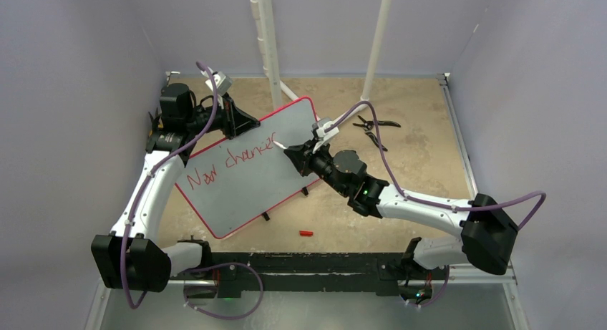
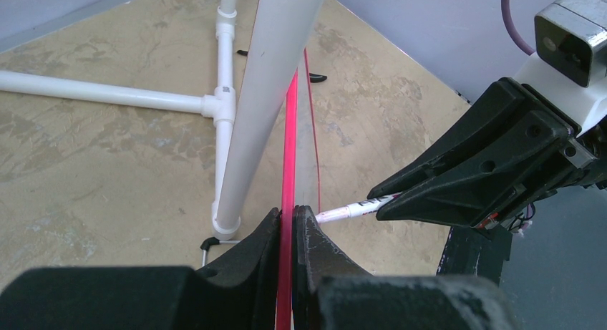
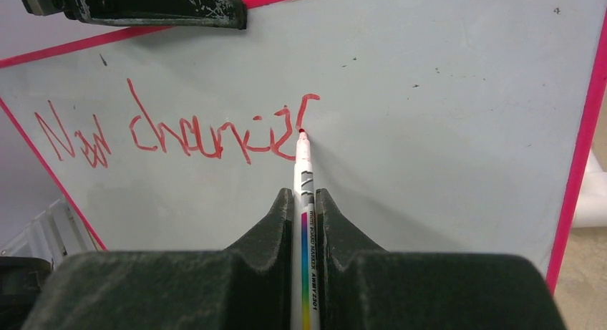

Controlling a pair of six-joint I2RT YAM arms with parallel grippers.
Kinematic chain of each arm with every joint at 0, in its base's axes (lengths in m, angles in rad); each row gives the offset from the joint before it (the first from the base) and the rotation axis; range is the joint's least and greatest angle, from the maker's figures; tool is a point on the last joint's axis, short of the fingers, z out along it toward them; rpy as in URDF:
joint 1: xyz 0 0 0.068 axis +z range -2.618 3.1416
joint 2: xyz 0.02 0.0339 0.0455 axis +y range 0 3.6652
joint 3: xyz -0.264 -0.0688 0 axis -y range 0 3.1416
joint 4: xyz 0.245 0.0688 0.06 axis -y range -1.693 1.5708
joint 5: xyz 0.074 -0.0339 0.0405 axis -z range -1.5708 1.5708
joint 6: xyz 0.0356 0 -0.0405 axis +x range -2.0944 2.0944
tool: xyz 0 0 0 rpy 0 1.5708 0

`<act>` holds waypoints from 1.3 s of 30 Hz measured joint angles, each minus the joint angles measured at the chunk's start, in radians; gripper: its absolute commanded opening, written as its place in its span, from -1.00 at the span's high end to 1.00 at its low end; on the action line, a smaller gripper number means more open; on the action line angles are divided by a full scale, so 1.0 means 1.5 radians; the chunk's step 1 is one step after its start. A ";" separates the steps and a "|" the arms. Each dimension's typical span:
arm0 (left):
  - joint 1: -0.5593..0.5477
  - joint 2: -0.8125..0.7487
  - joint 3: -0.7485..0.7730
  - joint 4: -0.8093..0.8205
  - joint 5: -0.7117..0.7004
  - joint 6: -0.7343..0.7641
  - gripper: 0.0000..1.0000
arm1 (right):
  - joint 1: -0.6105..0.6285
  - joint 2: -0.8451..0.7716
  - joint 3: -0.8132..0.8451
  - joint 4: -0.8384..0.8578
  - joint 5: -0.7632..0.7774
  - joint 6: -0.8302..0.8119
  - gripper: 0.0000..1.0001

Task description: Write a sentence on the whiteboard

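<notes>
Whiteboard [image 1: 243, 180] sat centre-left of the top view, left jaws pinched shut on its red rim, right jaws clamped on marker [image 3: 304, 165], tip touching the end of the sentence [image 3: 187, 140], reading roughly "New chances".

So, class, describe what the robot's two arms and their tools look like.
The left arm and right arm have white links, black joints and boxy black bases. Purple cables loop along both. The left tool and right tool are matte black, with wedge-shaped fingers.
</notes>
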 measured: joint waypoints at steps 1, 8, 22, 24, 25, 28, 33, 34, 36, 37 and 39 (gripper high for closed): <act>0.000 0.000 0.000 0.000 0.000 0.000 1.00 | 0.000 0.000 0.000 -0.002 0.001 0.001 1.00; 0.000 0.001 0.000 0.001 0.000 0.000 1.00 | 0.002 -0.006 -0.002 -0.014 0.014 0.005 1.00; 0.000 0.001 -0.002 0.004 0.000 -0.001 1.00 | 0.002 -0.020 -0.035 -0.020 0.026 0.007 1.00; 0.000 0.001 -0.002 0.004 0.000 -0.001 1.00 | 0.002 -0.020 -0.035 -0.020 0.025 0.006 1.00; 0.000 0.001 -0.002 0.004 0.000 -0.001 1.00 | 0.003 -0.020 -0.035 -0.020 0.022 0.005 1.00; 0.000 0.001 -0.002 0.004 0.000 -0.001 1.00 | 0.005 -0.020 -0.037 -0.020 0.011 -0.002 1.00; 0.000 0.001 -0.002 0.004 0.000 -0.003 1.00 | 0.016 -0.020 -0.039 -0.027 -0.007 -0.016 1.00; 0.000 0.001 -0.002 0.004 0.000 -0.003 1.00 | 0.017 -0.021 -0.040 -0.027 -0.009 -0.019 1.00; 0.000 0.001 -0.002 0.004 0.000 -0.004 1.00 | 0.018 -0.028 -0.042 -0.028 -0.012 -0.020 1.00; 0.000 0.001 -0.002 0.004 0.000 -0.004 1.00 | 0.019 -0.035 -0.042 -0.030 -0.012 -0.020 1.00; 0.000 0.001 -0.002 0.004 0.000 -0.005 1.00 | 0.019 -0.049 -0.042 -0.033 -0.010 -0.018 1.00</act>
